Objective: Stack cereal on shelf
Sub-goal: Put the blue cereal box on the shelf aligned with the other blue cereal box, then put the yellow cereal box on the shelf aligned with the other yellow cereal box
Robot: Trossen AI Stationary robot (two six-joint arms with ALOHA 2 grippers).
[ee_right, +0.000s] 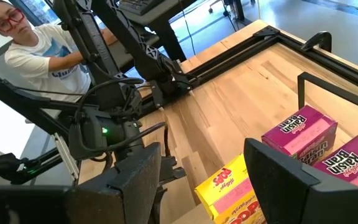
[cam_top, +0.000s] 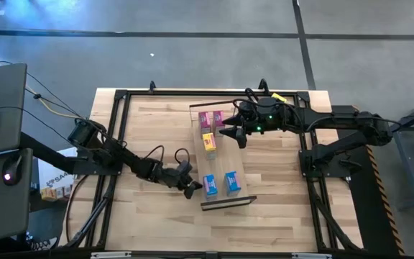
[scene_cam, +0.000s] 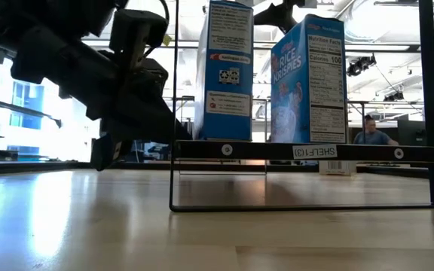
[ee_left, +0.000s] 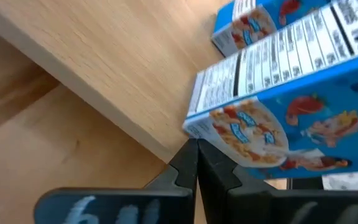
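The shelf (cam_top: 244,162) is a pale plank with black end frames, running from the table's far side to its near side. Two pink boxes (cam_top: 211,119) stand at its far end, one yellow box (cam_top: 209,144) in the middle, and two blue boxes (cam_top: 221,183) at the near end. My left gripper (cam_top: 192,189) is shut and sits at the left side of the left blue box (ee_left: 278,93). My right gripper (cam_top: 234,134) is open and hovers just right of the yellow box (ee_right: 225,186), touching nothing. My left gripper's shut fingertips (ee_left: 191,152) meet the left blue box at a bottom corner (ee_left: 191,129), right at the shelf's left edge. The fingers slant down from the table's left. The box stands upright on the shelf plank.
Black frame rails (cam_top: 113,144) run round the tabletop. The shelf's near end frame (scene_cam: 300,150) stands in front of the blue boxes (scene_cam: 307,79). Bare wood lies left and right of the shelf. A person (ee_right: 30,43) sits beyond the table, and another person (scene_cam: 371,134) is farther off.
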